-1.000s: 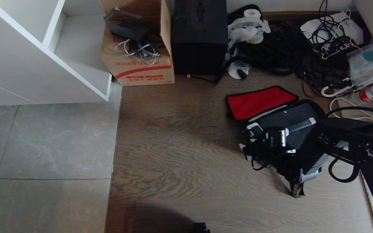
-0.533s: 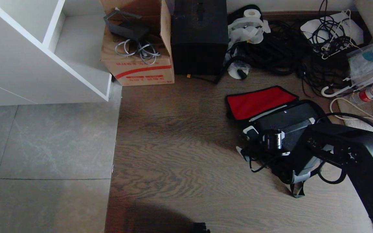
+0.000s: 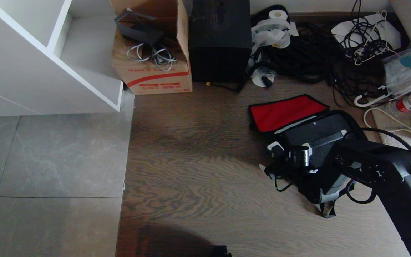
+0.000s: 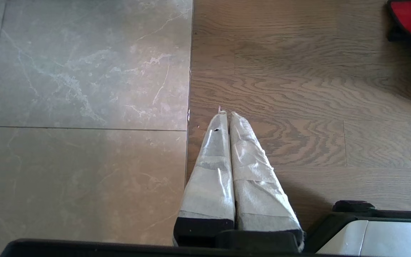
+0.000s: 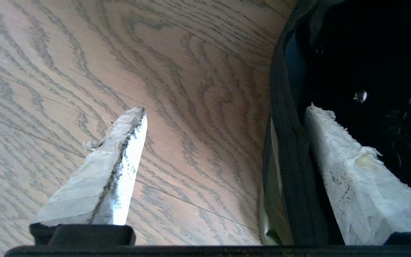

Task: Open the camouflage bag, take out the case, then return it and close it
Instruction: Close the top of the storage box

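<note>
You are looking down at a floor that is grey tile on the left and brown wood point(image 3: 198, 150) on the right. The bag point(image 3: 319, 185) lies on the wood toward the right edge, its lid thrown back so the red lining point(image 3: 285, 111) faces up. The black case point(image 3: 316, 134) sits inside the open bag, its top showing just in front of the lining.

Your right arm reaches in from the lower right corner, over the bag's near side. Your right hand point(image 5: 227, 110) points down at the bag's left edge, fingers spread wide and holding nothing. In the right wrist view, one taped finger point(image 5: 120, 153) hangs over bare wood and the other finger point(image 5: 337, 150) is inside the bag's dark interior, so the bag's black-bound rim point(image 5: 287, 142) stands between them. You cannot tell whether either finger touches the rim.

Your left hand point(image 4: 226, 116) is out of the head view. Its own camera shows it over the line where tile meets wood, well apart from the bag, its two taped fingers pressed together and empty.

Along the far wall stand a red-striped cardboard box point(image 3: 153, 73), a tall black box point(image 3: 219, 39) just beside it, and a heap of black cables point(image 3: 309, 53). A white shelf unit point(image 3: 41, 60) fills the far left corner.
</note>
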You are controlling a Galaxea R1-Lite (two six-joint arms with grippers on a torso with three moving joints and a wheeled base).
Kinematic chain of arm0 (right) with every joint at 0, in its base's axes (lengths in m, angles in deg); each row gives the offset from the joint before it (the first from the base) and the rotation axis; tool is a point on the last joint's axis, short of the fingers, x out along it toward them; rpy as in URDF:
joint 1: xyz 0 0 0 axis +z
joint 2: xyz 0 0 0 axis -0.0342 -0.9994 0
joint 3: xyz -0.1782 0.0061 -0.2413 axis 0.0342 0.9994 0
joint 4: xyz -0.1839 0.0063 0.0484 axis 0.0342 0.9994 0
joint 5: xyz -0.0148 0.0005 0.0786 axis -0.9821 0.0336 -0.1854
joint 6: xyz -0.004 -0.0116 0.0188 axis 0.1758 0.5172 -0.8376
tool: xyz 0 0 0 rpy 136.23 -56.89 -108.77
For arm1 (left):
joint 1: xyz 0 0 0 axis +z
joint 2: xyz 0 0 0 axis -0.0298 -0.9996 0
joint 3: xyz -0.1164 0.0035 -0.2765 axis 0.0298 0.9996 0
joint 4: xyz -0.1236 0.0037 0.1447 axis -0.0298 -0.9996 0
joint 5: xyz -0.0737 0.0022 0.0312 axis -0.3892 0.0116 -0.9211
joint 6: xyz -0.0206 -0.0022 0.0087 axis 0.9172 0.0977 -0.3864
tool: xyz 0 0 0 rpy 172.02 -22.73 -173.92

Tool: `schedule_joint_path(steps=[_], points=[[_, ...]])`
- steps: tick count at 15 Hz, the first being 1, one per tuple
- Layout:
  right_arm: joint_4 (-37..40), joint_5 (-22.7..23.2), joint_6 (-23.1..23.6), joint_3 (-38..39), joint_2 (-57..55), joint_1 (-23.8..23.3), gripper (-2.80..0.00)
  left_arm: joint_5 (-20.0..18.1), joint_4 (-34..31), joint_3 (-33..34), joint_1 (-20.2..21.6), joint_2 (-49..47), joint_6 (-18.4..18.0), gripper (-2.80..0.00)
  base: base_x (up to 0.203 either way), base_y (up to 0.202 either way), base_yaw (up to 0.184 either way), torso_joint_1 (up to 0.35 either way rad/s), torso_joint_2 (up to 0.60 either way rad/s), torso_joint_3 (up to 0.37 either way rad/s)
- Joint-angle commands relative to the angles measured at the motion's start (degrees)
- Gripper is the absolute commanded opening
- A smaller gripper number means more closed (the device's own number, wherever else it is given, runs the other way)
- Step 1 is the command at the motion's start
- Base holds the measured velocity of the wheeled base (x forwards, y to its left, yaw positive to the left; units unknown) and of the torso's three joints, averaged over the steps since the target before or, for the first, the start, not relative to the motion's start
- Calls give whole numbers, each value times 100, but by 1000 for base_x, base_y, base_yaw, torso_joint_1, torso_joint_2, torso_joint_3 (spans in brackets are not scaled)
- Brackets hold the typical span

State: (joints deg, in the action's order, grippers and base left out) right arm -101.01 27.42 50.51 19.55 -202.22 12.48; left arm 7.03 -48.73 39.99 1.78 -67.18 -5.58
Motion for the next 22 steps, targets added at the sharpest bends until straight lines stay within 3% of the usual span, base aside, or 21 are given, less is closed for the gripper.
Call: schedule_joint_path(steps=[1,2,16,22], points=[[-26,-20,6,-20,-93,-6,0,-3,2,62,1,20,1,-280,0,0,0,0,0,0],[-22,-20,17,-20,-102,-9,-280,-3,2,62,1,20,1,-280,0,0,0,0,0,0],[-303,-169,14,-57,119,20,-280,0,2,62,1,11,-6,-280,0,0,0,0,0,0],[-62,-156,-25,671,1056,29,-280,-2,2,62,1,20,1,-280,0,0,0,0,0,0]])
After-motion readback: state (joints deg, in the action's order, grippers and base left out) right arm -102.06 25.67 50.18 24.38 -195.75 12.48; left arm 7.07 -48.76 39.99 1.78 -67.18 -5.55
